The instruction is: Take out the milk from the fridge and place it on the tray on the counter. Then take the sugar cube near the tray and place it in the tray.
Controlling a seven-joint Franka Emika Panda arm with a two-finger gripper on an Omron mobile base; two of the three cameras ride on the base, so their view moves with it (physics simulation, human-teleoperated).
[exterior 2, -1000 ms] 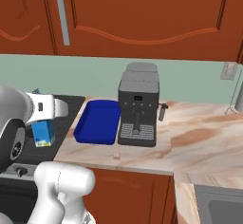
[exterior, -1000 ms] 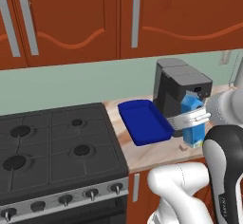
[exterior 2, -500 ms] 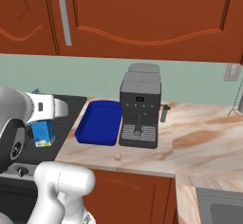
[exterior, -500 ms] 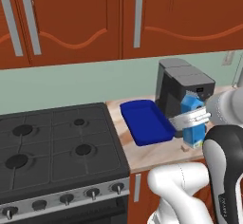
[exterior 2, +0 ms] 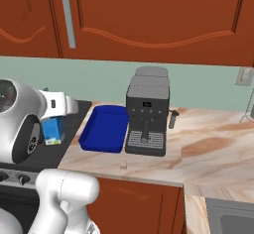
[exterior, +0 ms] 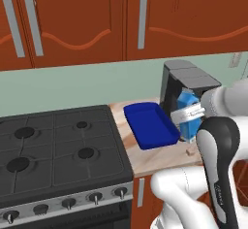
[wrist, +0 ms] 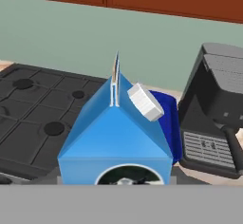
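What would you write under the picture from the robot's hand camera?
Blue milk carton held up close, with the dark blue tray, a grey coffee machine and the black stove behind.

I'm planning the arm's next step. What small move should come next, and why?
Probably carry the milk forward over the tray, then lower it. The carton hangs in the gripper above the counter near the tray's edge, not yet inside. The sugar cube waits in front.
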